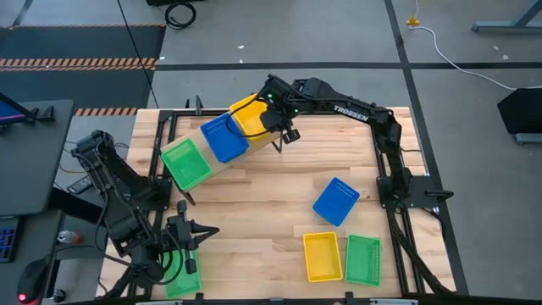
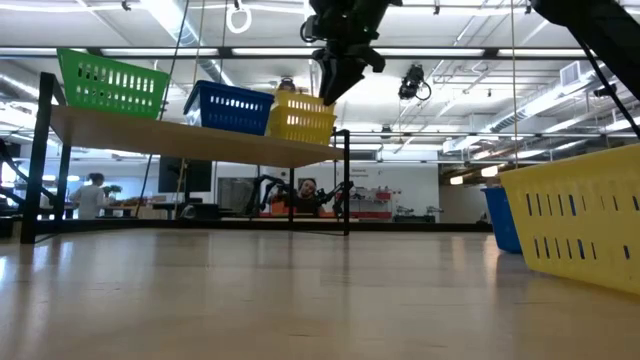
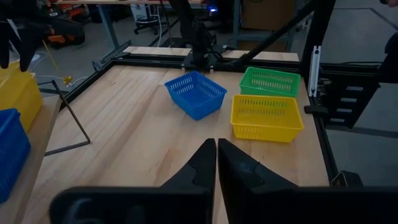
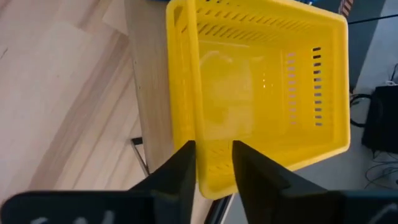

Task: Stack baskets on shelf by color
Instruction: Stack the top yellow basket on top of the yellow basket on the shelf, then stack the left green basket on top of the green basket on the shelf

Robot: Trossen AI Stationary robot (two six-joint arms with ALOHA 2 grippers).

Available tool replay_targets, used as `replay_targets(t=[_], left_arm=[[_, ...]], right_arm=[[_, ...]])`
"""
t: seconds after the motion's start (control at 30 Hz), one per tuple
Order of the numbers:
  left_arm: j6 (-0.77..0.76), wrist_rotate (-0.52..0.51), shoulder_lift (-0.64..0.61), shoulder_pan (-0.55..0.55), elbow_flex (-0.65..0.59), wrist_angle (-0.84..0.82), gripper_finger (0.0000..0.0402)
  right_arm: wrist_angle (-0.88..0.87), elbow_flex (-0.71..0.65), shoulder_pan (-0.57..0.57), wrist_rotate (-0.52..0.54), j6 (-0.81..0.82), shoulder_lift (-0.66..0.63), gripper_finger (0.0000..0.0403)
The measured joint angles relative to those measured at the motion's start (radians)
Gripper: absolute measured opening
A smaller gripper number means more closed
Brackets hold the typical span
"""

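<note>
The shelf (image 1: 264, 144) runs slantwise across the far left of the table. On it stand a green basket (image 1: 186, 163), a blue basket (image 1: 223, 135) and a yellow basket (image 1: 248, 114), also seen in the low view as a yellow basket (image 2: 303, 118). My right gripper (image 1: 284, 138) hangs over the yellow basket's right end, fingers a little apart on either side of its end wall. My left gripper (image 3: 216, 152) is shut and waits near the table's near left corner, above another green basket (image 1: 182, 273) lying on the table. My right gripper (image 4: 214, 146) comes from above, pointing down, with a finger on each side of the yellow basket's end wall (image 4: 214, 177) at the shelf's right end. The basket rests flat on the shelf. Whether the fingers touch the wall, I cannot tell.
On the table's right half lie a blue basket (image 1: 336, 201), tilted askew, a yellow basket (image 1: 323, 256) and a green basket (image 1: 362, 258) side by side at the near edge. Bare tabletop (image 1: 254, 212) spreads between the shelf and these. The shelf's thin black legs (image 2: 347, 185) stand on the table.
</note>
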Motion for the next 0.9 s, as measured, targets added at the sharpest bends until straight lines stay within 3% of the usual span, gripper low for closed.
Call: replay_targets(t=[0.23, 0.43, 0.67, 0.9], left_arm=[[-0.033, 0.057, 0.0, 0.0, 0.0, -0.005, 0.0017], [-0.115, 0.227, 0.0, 0.0, 0.0, -0.009, 0.003], [-0.167, 0.409, 0.006, -0.001, 0.0, -0.007, 0.0046], [-0.257, 0.636, 0.083, -0.001, 0.0, -0.008, 0.0046]], right_arm=[[-0.001, 0.0, 0.009, 0.0, 0.004, -0.017, 0.0143], [-0.001, 0.0, 0.035, -0.011, 0.04, -0.065, 0.0144], [-0.015, 0.001, 0.077, -0.139, 0.404, -0.121, 0.0144], [-0.168, 0.0, 0.148, -0.172, 0.572, -0.115, 0.0144]])
